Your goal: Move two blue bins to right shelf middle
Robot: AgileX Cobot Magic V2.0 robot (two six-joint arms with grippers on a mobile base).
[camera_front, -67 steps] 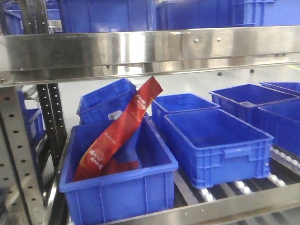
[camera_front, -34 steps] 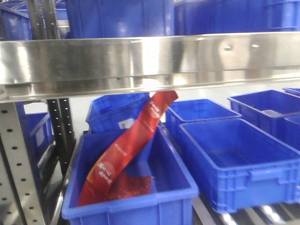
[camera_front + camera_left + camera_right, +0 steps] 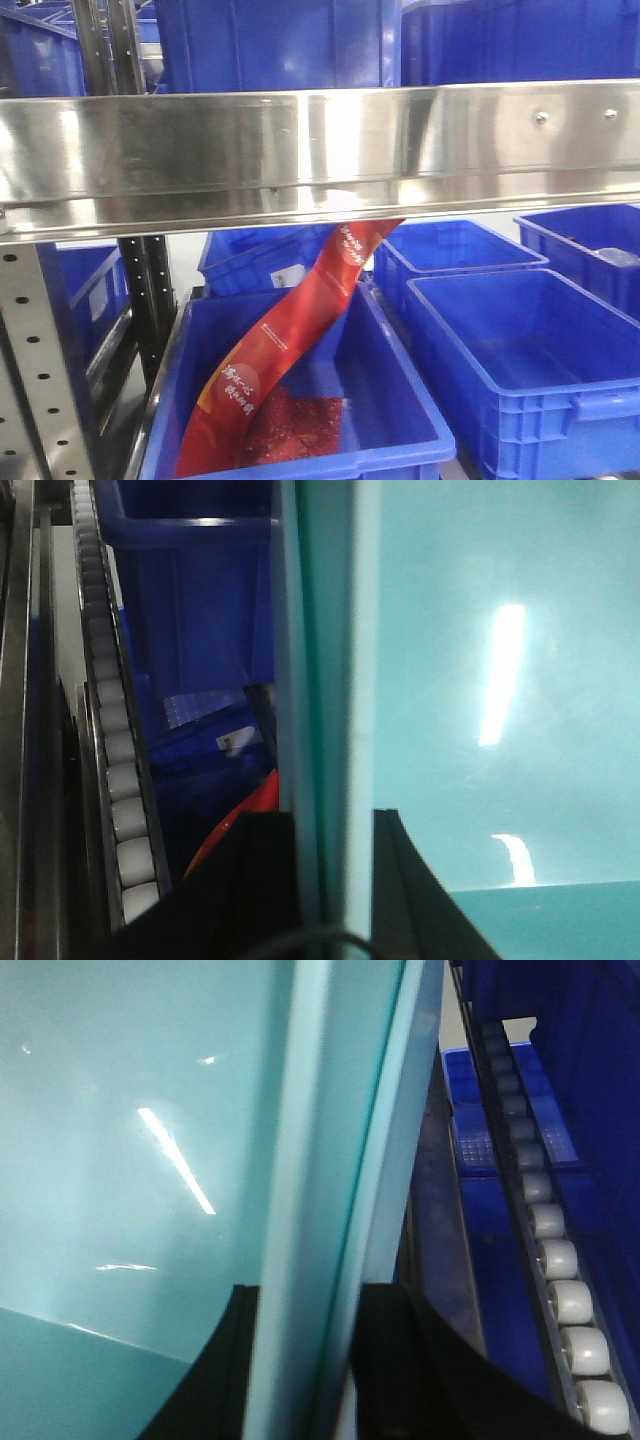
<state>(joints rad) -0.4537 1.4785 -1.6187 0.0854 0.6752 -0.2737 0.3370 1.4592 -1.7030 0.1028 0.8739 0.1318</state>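
Steel shelving [image 3: 300, 150] fills your front view. Each pincer, left [image 3: 335, 880] and right [image 3: 300, 1360], grips a pale bin [image 3: 480, 680] rim at frame bottom, rollers [image 3: 560, 1290] beside; the bin isn't yet shelved.

- One pale light-blue bin [image 3: 480, 680], seen in both wrist views.
- Two grippers: left gripper [image 3: 335, 880], right gripper [image 3: 300, 1360].
- Five dark blue bins [image 3: 530, 350] on the lower shelf level.
- One red bag [image 3: 290, 350].
- Two roller tracks [image 3: 555, 1260].
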